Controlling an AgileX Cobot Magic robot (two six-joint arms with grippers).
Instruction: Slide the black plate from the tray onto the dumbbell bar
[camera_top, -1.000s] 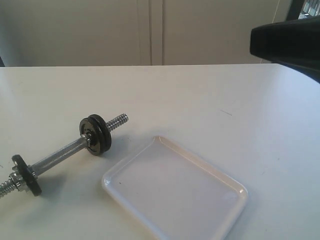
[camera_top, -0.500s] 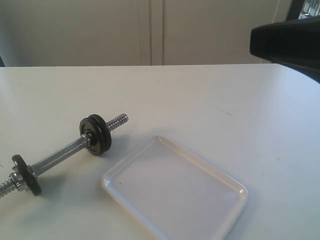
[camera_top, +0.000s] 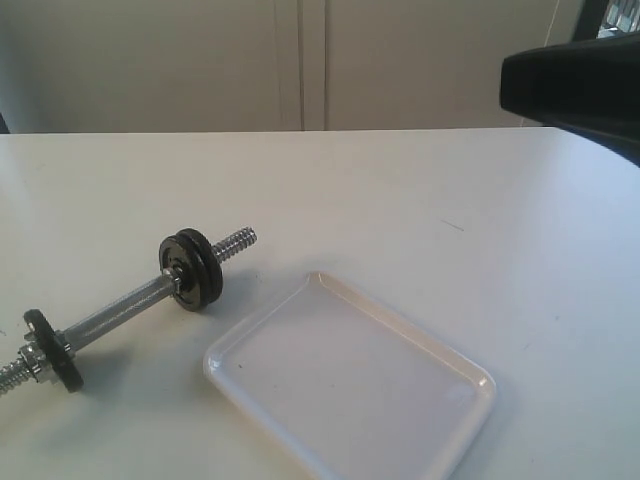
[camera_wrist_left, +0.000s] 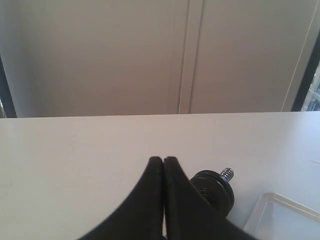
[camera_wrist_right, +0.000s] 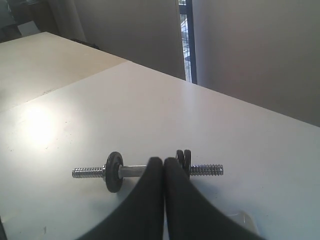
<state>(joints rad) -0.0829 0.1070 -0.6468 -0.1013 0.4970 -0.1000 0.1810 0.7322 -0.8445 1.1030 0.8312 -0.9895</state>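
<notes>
Nothing on the bench has moved in the last second: the exterior view shows the same layout, and the dark arm part (camera_top: 575, 90) at its upper right has not shifted. The tray (camera_top: 400, 320) lies on the bench (camera_top: 400, 180) with no disc in it. The bar (camera_top: 115, 312) lies just beside it, and two black discs sit face to face near its far threaded end (camera_top: 238, 241). I take the outer one, on the thread side, to be the plate (camera_top: 212, 262), so I judge the slide already made. A lone disc (camera_top: 52, 352) sits near the other end. I can make out no nut outside the plate, though that spot is too small to be sure. The left claw (camera_wrist_left: 163, 161) is pressed together on nothing, above the bench and short of the bar; the right claw (camera_wrist_right: 163, 161) is likewise closed and empty, well apart from the bar. The plate looks like solid iron: heavy for its size, rigid, not fragile, its matte face less slick than the chrome. With its neighbour hard against it there is no room to pinch across its thickness, so I would span the rim edge to edge or push on the outer face. Unlocked, it may creep along the thread if the bar rolls.
</notes>
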